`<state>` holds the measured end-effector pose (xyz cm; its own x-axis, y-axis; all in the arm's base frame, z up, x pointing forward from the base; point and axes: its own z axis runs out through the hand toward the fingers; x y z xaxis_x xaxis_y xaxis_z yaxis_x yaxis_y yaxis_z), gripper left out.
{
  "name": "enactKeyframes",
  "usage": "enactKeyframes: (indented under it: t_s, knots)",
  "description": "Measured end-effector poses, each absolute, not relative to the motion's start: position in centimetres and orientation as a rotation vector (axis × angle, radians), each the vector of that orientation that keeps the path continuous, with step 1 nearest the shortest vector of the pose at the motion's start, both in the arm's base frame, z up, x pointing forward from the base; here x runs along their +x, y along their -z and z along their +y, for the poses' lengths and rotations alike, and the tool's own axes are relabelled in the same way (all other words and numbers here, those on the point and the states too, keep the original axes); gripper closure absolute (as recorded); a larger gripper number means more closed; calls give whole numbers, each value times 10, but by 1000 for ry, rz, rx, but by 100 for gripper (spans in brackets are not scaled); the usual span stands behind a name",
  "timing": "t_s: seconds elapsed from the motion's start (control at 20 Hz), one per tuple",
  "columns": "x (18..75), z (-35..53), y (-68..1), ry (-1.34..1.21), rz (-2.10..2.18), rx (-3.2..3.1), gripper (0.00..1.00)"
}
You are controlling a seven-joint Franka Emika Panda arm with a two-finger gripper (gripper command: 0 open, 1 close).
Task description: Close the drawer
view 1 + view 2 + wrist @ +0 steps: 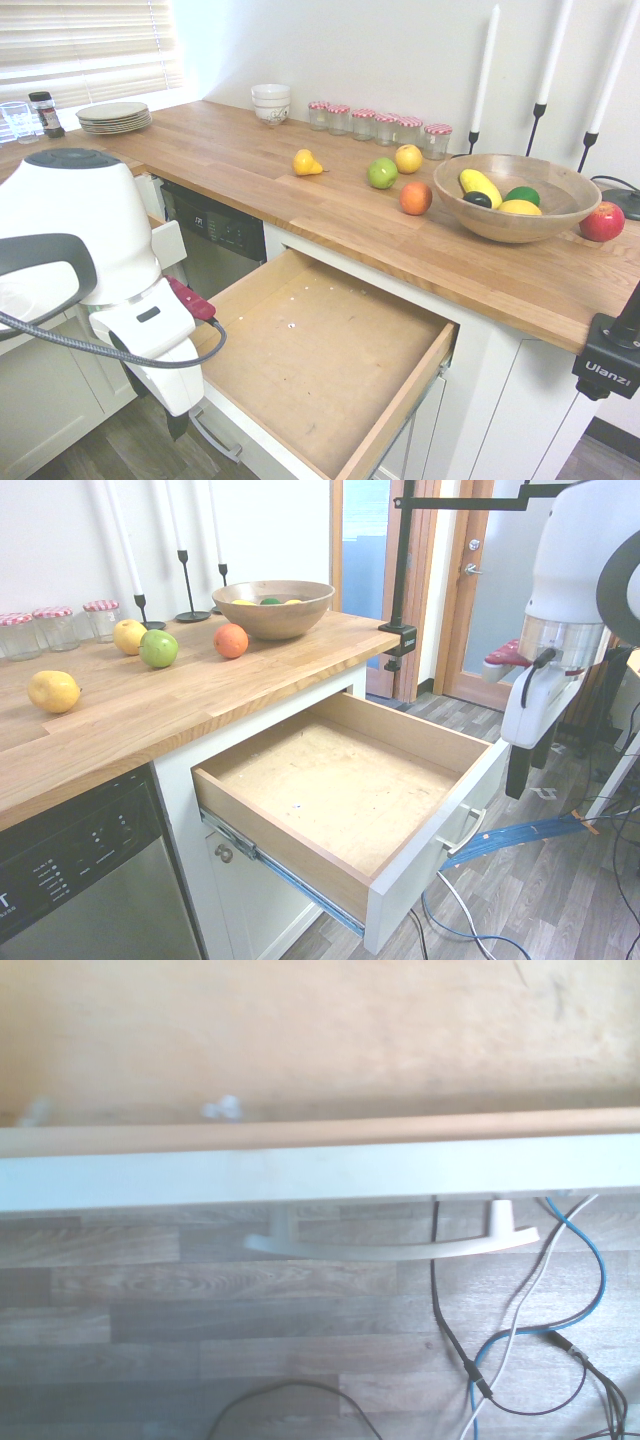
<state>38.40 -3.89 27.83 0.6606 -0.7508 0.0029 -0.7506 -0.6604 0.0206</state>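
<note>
The wide, deep drawer with a flat white front and pale wood sides and bottom point(340, 780) stands pulled far out from the white cabinet point(345, 685), under the wooden counter. A few small white bits point(291, 324) lie on its bottom. Its slim, curved silver bar handle point(465, 832) is on the outer face of the front. My black two-fingered pincer point(532, 765) hangs just beyond that front, pointing down, its fingers apart and with nothing between them.

Directly above the drawer runs the light-brown wooden countertop point(330, 210). On it I see a round orange fruit point(415, 198), a round green fruit point(382, 173) and a round yellow fruit point(408, 158) near one another, and a yellow pear-shaped fruit point(305, 163) a little apart. The wide, round wooden bowl point(520, 225) holds yellow and green fruit, with a red apple point(602, 222) beside it. Behind the fruit stands a row of clear glass jars with red-and-white lids point(363, 125), then a stack of white bowls point(271, 103) and, well apart, a stack of pale plates point(114, 118). Beside the drawer's cabinet is a dishwasher with a black control panel point(75, 845).
</note>
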Motion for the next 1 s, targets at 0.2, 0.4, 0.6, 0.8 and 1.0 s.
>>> enactKeyframes:
  t_s: [0.2,0.4,0.6,0.8,1.0]
  knots:
    - [384,-47,-237,53,-1272,2842,0]
    - [380,-47,-196,91,-1236,2840,0]
    - [377,-44,-161,77,-1226,2851,0]
    - [378,-35,-137,10,-1231,2887,0]
    - [385,-27,-127,-42,-1238,2916,100]
